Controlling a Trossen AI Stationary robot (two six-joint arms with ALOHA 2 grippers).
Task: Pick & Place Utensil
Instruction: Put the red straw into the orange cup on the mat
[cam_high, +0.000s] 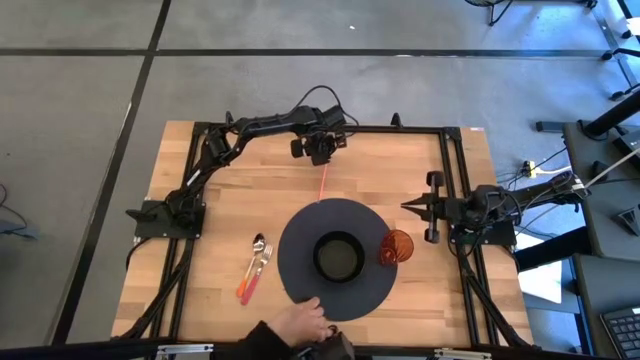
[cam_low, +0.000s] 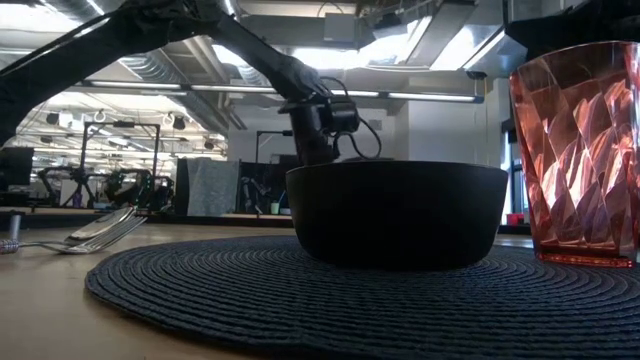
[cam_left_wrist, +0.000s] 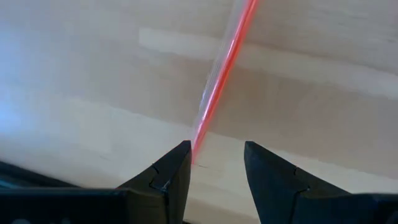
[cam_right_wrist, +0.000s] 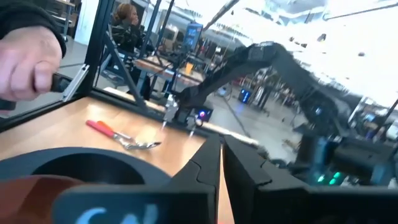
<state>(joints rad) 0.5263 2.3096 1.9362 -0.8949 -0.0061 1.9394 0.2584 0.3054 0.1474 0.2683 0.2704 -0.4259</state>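
Observation:
A thin red translucent utensil (cam_high: 322, 183) lies flat on the wood between the table's far edge and a dark round placemat (cam_high: 300, 235). My left gripper (cam_high: 320, 152) hangs over its far end, pointing down and open. In the left wrist view the utensil (cam_left_wrist: 217, 81) ends beside one finger (cam_left_wrist: 177, 168). A black bowl (cam_high: 338, 257) stands on the placemat, with an orange-red cup (cam_high: 396, 247) at the mat's right rim. A spoon and a fork (cam_high: 255, 268) lie left of the mat. My right gripper (cam_high: 412, 207) waits shut at the table's right side. My left gripper comes from above with its fingers astride the far end (cam_left_wrist: 198, 140) of the red utensil, which lies on the table. That end runs close along the inner side of one finger (cam_left_wrist: 180, 162). I cannot tell whether they touch.
A person's hand (cam_high: 300, 322) rests at the table's near edge on the placemat's rim, and also shows in the right wrist view (cam_right_wrist: 31, 56). Black frame rails (cam_high: 452, 180) run along the table's sides. Bare wood lies at the far left and far right of the mat.

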